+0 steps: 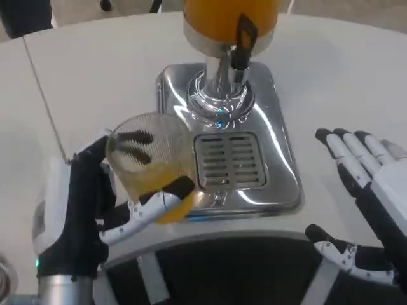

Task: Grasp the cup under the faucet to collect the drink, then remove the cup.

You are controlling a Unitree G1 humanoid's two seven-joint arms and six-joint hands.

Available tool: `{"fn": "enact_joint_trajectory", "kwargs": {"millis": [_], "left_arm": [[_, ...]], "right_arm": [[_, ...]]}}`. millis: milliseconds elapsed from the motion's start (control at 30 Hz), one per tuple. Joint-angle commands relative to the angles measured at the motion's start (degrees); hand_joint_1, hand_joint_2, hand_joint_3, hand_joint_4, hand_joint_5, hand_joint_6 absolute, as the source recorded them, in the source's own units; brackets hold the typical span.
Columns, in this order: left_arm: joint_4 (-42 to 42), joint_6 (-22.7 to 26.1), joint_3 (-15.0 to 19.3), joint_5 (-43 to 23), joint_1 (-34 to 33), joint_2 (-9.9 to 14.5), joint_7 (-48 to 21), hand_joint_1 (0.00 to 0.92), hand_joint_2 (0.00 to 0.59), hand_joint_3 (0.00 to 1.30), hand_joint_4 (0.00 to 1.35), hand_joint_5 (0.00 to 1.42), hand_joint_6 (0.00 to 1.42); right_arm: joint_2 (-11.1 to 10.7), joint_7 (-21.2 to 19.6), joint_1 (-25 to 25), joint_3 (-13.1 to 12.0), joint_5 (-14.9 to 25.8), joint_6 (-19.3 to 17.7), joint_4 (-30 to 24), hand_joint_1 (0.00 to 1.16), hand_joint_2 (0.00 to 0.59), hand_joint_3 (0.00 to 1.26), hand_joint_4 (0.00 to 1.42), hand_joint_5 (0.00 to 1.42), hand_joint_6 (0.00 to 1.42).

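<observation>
**Inspector:** One view on file, the head view. The left hand (95,210) grips the ribbed clear cup (149,162): fingers wrap its far side and show dark through the wall, and the thumb crosses the near lower wall. The cup sits at about nine o'clock from the drip grate (222,159), overlapping the left edge of the chrome base (273,127), clear of the faucet (241,41) at twelve o'clock.

**Supervisor:** And the right hand?

**Inspector:** The right hand (365,178) is at three o'clock of the base, fingers spread, holding nothing, well apart from the dispenser.

**Supervisor:** Condition of the cup?

**Inspector:** Transparent, vertically ribbed, tilted with its mouth toward the camera. Orange drink fills the lower part. Whether the bottom touches the base or table, I cannot tell.

**Supervisor:** Stage of the task?

**Inspector:** In my judgement, removal: drink is in the cup, and the cup is off the grate.

**Supervisor:** Recommendations?

**Inspector:** Bring the cup upright before travel; the tilt puts liquid near the lower wall. Keep the grip firm but not crushing, as thin ribbed plastic likely flexes. Move outward toward eight o'clock, away from the base edge, and set down flat on the white table (95,76).
</observation>
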Motion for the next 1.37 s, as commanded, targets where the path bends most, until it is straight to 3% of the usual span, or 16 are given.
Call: {"fn": "enact_joint_trajectory", "kwargs": {"millis": [33,267,867,1033,1267,1367], "left_arm": [[-5.6,-4.2,-1.1,1.1,4.0,-0.1,-1.9,0.577,0.001,1.12,1.01,1.42,1.42],[-10.0,-6.9,-2.3,1.9,8.1,0.6,-5.6,0.583,0.004,1.12,1.03,1.42,1.42],[-15.7,-10.5,-4.6,4.1,16.9,-2.0,-8.6,0.584,0.007,1.12,1.03,1.42,1.42],[-16.2,-10.7,-5.2,4.7,17.9,-2.7,-8.5,0.584,0.007,1.12,1.03,1.42,1.42],[-17.0,-10.8,-5.5,5.4,19.2,-3.2,-8.6,0.584,0.008,1.12,1.03,1.42,1.42],[-17.3,-10.8,-5.6,5.5,19.4,-3.4,-8.6,0.587,0.009,1.12,1.03,1.42,1.42]], "right_arm": [[1.1,-1.8,0.3,0.9,-1.2,-0.4,1.6,0.53,0.4,0.0,0.0,0.0,0.02],[1.6,-2.9,0.3,1.7,-1.1,-1.0,2.6,0.52,0.4,0.0,0.0,0.0,0.02],[1.7,-5.4,5.0,1.9,-1.3,-6.1,-0.9,0.49,0.408,0.0,0.0,0.0,0.02],[2.6,-6.2,5.6,1.7,-1.4,-6.6,-1.0,0.49,0.408,0.0,0.0,0.0,0.01],[2.3,-6.4,9.0,1.0,0.9,-9.0,-2.9,0.49,0.404,0.0,0.0,0.0,0.0],[1.0,-6.5,10.6,0.1,2.1,-11.1,-3.1,0.49,0.403,0.0,0.0,0.0,0.0]]}}
